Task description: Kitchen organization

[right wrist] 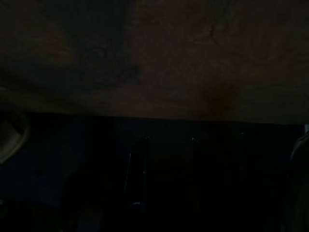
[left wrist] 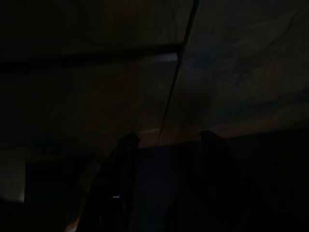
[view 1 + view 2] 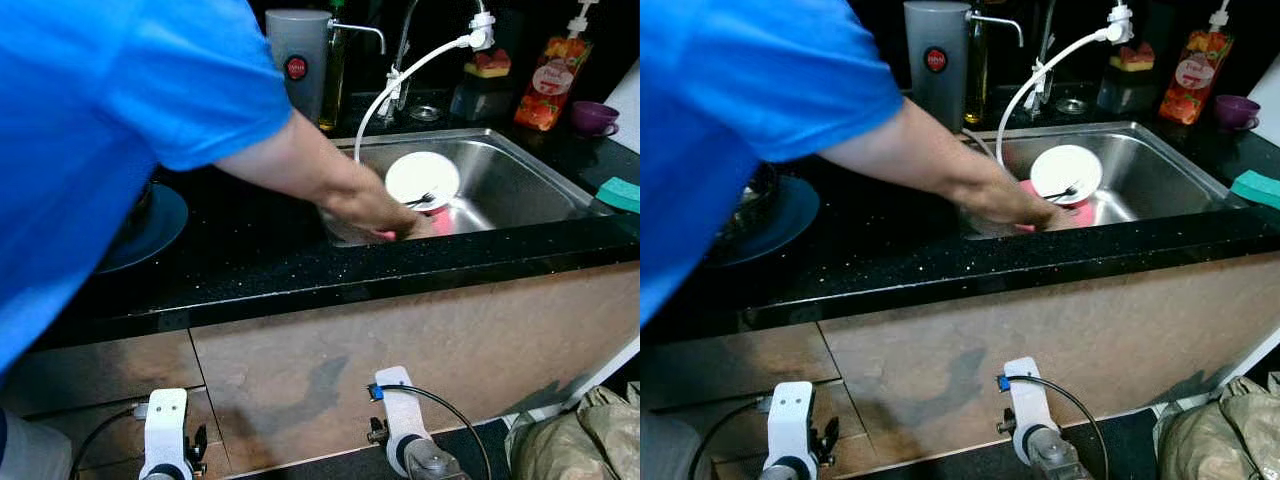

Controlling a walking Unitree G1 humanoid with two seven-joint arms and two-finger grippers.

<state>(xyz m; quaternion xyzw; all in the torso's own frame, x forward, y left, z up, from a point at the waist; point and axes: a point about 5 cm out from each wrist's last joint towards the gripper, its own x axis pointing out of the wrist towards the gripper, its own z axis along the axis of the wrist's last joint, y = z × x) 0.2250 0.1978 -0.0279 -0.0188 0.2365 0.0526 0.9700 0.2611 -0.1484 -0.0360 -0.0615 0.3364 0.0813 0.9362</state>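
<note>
Round white plate (image 3: 421,178) lying in the shiny steel sink (image 3: 520,185), a small dark fork (image 3: 421,199) resting across its near edge, long way pointing across the sink. Something pink (image 3: 432,214) tucked just under the plate. A person's hand (image 3: 385,218) in a blue sleeve reaching right down beside it, touching the pink thing.

Both arms hanging low by the brown cupboard front, well below the black counter (image 3: 300,255). Plate up and ahead of both. Right gripper (image 1: 161,169) nearer, sitting almost under the sink; left gripper (image 2: 164,164) off to the side, fingers (image 2: 120,174) apart with a clear gap. Right wrist picture too dark: cannot tell if those fingers are apart or together.

Probably a wait first, since the person's arm blocks the way in. Then a lift over the counter's front edge. Open room on the sink's right half. Green sponge (image 3: 622,193) on the far right corner, white hose (image 3: 400,85) curving above the plate: both to be kept clear of.
</note>
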